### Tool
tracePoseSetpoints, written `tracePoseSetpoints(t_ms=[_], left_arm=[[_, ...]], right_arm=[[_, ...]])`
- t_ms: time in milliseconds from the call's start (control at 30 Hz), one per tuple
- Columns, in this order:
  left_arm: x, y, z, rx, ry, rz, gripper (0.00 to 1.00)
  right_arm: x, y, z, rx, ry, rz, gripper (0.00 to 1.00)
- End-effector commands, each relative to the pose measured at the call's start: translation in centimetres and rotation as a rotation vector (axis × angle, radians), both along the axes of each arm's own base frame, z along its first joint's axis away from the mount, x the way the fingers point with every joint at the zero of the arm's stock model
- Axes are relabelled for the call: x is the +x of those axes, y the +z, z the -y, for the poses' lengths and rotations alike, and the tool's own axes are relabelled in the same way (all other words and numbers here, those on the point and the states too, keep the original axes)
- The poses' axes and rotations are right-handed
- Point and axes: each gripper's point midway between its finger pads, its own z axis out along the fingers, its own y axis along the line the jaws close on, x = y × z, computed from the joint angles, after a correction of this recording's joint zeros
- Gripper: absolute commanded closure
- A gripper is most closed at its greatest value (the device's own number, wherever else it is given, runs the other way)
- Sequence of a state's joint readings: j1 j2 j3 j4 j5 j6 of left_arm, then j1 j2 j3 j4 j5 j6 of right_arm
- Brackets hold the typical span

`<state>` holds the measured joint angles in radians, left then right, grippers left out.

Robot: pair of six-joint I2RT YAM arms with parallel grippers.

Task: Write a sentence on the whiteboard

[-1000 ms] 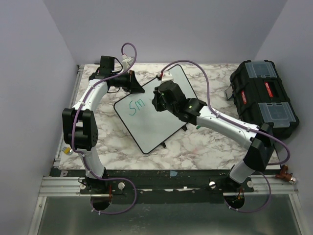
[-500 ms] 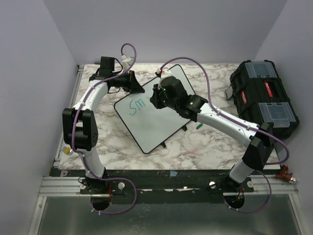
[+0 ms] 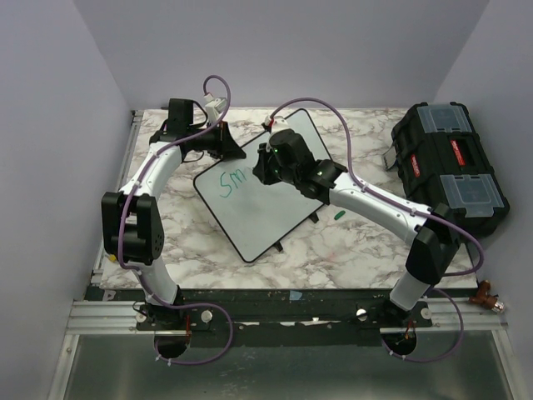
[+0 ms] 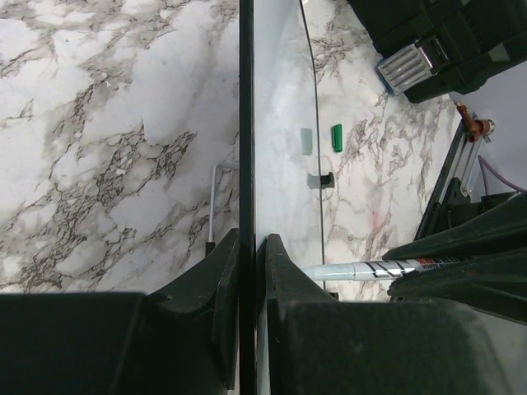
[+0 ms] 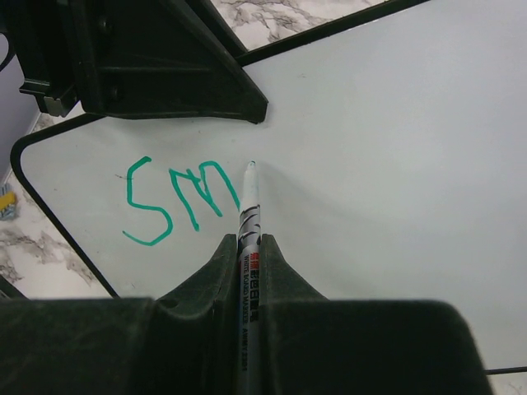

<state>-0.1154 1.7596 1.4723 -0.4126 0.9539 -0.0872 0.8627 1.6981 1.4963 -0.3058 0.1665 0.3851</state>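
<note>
Two arms are seen reaching from the near edge across the marble table (image 3: 325, 250), where the whiteboard (image 3: 258, 212) is laid at a slant near the middle. A small green cap (image 3: 339, 215) is left near its right corner. Over the board, a marker (image 5: 249, 206) is clamped in the closed jaws of the right gripper (image 5: 247, 247), its tip set just right of the sentence (image 5: 177, 202), of which only a green "Sm" is written. Farther back, the board's frame is pinched between the closed jaws of the left gripper (image 4: 251, 247). A black toolbox (image 3: 450, 162) is placed at the far right.
</note>
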Motion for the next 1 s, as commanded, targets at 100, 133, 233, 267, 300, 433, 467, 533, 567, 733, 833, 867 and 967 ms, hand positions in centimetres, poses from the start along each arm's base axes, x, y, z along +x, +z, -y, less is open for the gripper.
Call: tracePoseSetpoints(t_ms=[100,133,233,267,300,433,467,533,567,733,833,867,967], left_arm=[[1.3,1.2,-0.2,0.036,0.008,0.15,1.0],[1.2,1.2,-0.1,0.036,0.004,0.152,1.0],[1.1,1.1,0.0,0.038,0.001,0.153,1.0],[1.0,1.1,0.0,0.038,-0.001,0.153,1.0],[0.9,1.1,0.0,0.039,-0.001,0.152,1.0],[0.9,0.9,0.0,0.041,0.001,0.148,1.0],[0.9,0.9,0.0,0.041,0.0,0.146,1.0],[0.8,0.9,0.1,0.042,0.0,0.147,1.0],[0.8,1.0,0.1,0.043,-0.001,0.15,1.0],[0.8,1.0,-0.1,0.051,0.006,0.156,1.0],[0.8,1.0,0.0,0.052,0.006,0.155,1.0],[0.8,1.0,0.0,0.052,0.005,0.156,1.0],[0.9,1.0,0.0,0.054,0.007,0.154,1.0]], right_arm=[[-0.1,1.2,0.1,0.044,-0.011,0.017,0.99],[0.0,1.1,0.1,0.041,-0.014,0.016,0.99],[0.2,0.6,0.2,0.031,-0.023,0.014,0.99],[0.3,0.3,0.2,0.025,-0.023,0.012,0.99],[0.4,0.0,0.2,0.02,-0.023,0.01,0.99],[0.5,-1.0,0.2,-0.001,-0.022,0.002,0.99],[0.5,-1.2,0.4,-0.006,-0.024,0.001,0.99],[0.3,-1.4,0.7,-0.013,-0.026,-0.001,0.99],[0.1,-1.7,0.9,-0.017,-0.025,-0.006,0.99],[-0.8,-3.2,1.4,-0.035,-0.012,-0.038,0.99],[-1.3,-4.0,1.6,-0.041,-0.005,-0.057,0.99],[-1.4,-4.0,1.7,-0.041,-0.005,-0.06,0.99],[-1.5,-3.6,1.9,-0.036,-0.009,-0.053,0.99]])
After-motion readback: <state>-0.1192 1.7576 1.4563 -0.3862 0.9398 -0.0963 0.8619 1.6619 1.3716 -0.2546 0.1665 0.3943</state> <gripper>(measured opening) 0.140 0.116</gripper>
